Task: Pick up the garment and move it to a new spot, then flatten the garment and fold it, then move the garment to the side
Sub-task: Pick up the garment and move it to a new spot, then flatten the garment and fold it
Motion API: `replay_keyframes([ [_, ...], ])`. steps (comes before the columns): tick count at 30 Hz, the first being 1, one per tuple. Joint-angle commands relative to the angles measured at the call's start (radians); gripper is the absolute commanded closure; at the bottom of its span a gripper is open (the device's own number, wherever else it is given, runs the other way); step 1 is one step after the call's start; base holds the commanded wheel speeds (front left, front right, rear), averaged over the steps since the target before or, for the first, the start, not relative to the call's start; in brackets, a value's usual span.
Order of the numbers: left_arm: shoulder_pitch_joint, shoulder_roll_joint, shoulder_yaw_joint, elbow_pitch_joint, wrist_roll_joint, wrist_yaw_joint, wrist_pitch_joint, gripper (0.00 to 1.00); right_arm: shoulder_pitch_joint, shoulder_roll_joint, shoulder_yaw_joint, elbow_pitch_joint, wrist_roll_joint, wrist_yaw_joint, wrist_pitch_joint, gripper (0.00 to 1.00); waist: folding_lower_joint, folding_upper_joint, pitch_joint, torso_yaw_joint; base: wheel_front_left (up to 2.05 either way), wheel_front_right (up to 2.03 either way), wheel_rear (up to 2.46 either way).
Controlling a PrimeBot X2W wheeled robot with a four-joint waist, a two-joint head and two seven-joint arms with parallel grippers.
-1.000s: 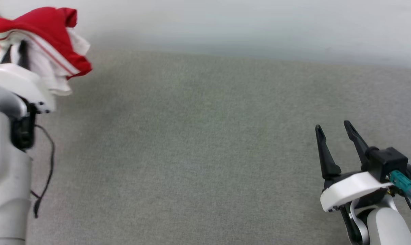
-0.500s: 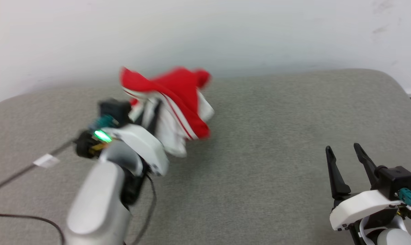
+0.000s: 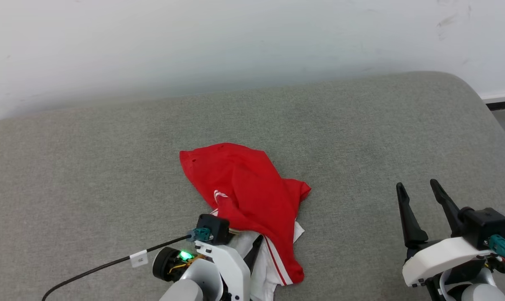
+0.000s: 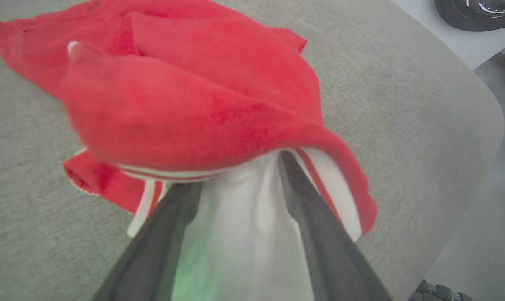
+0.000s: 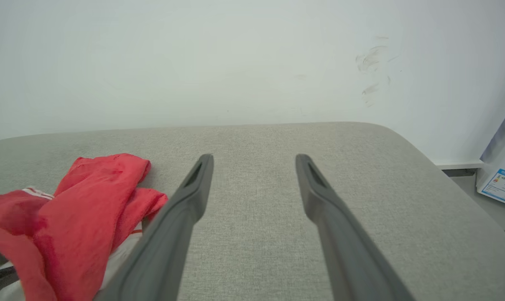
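At the lower left of the head view a black cable with a small white tag runs to the left arm's wrist, where a green light glows. The left gripper lies low on the grey fabric surface with its two dark fingers spread apart. In the left wrist view white sleeve cloth sits loosely between them and red cloth drapes over their tips, so the jaws are not pinching it. The garment lies in a crumpled heap just left of the surface's middle. Its red body is bunched on top, with the white sleeve and striped trim at its near edge, against the left gripper. To the right, bare grey surface separates the garment from the right gripper, which hovers at the lower right, well apart from the cloth. Its fingers are spread wide with nothing between them. Beyond the surface stands a pale wall.
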Motion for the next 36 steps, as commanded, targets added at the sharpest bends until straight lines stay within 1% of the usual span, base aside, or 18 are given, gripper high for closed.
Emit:
replay_keyframes([
  [1, -0.007, 0.007, 0.001, -0.018, 0.019, 0.017, -0.034, 0.00, 0.000, 0.001, -0.006, 0.005, 0.007, -0.001, -0.008, 0.00, 0.0001, 0.0000, -0.005, 0.015, 0.00, 0.00, 0.00],
  [3, -0.010, 0.008, 0.003, -0.031, 0.025, 0.026, -0.051, 0.00, 0.002, 0.001, -0.007, 0.005, 0.006, -0.001, -0.008, 0.00, 0.0001, 0.0000, -0.007, 0.022, 0.00, 0.00, 0.00],
  [6, -0.013, 0.014, 0.016, -0.078, 0.041, 0.054, -0.103, 0.00, 0.005, 0.001, -0.014, 0.008, 0.002, -0.001, -0.009, 0.00, 0.0001, 0.0000, -0.018, 0.044, 0.00, 0.00, 0.00],
  [12, 0.020, 0.038, 0.073, -0.185, 0.054, 0.124, -0.214, 0.00, 0.017, 0.001, -0.020, 0.004, -0.005, -0.001, -0.003, 0.00, 0.0001, 0.0000, -0.043, 0.081, 0.00, 0.00, 0.00],
  [13, 0.042, 0.048, 0.114, -0.240, 0.052, 0.164, -0.279, 0.00, 0.022, 0.001, -0.021, -0.003, -0.012, -0.001, 0.000, 0.00, 0.0001, 0.0000, -0.050, 0.092, 0.00, 0.00, 0.00],
  [15, 0.066, 0.054, 0.148, -0.273, 0.039, 0.185, -0.322, 0.00, 0.026, 0.001, -0.022, -0.010, -0.016, -0.001, 0.005, 0.00, 0.0001, 0.0000, -0.053, 0.096, 0.00, 0.00, 0.00],
  [17, 0.091, 0.062, 0.172, -0.295, 0.030, 0.199, -0.341, 0.00, 0.029, 0.001, -0.025, -0.018, -0.018, -0.001, 0.007, 0.00, 0.0001, 0.0000, -0.057, 0.100, 0.00, 0.00, 0.00],
  [22, 0.156, 0.107, 0.200, -0.336, 0.040, 0.228, -0.341, 0.00, 0.055, 0.001, -0.028, -0.039, -0.022, -0.001, 0.017, 0.00, 0.0001, 0.0000, -0.070, 0.094, 0.00, 0.00, 0.00],
  [23, 0.189, 0.129, 0.201, -0.350, 0.045, 0.235, -0.328, 0.00, 0.076, 0.001, -0.025, -0.054, -0.018, -0.001, 0.024, 0.00, 0.0001, 0.0000, -0.081, 0.089, 0.00, 0.00, 0.00],
  [28, 0.219, 0.140, 0.193, -0.370, 0.046, 0.244, -0.310, 0.00, 0.108, 0.001, -0.016, -0.083, -0.009, -0.001, 0.036, 0.00, 0.0001, 0.0000, -0.091, 0.084, 0.00, 0.00, 0.00],
  [36, 0.218, 0.148, 0.193, -0.377, 0.037, 0.254, -0.289, 0.00, 0.120, 0.001, 0.003, -0.102, 0.005, -0.001, 0.048, 0.00, 0.0001, 0.0000, -0.095, 0.078, 0.00, 0.00, 0.00],
])
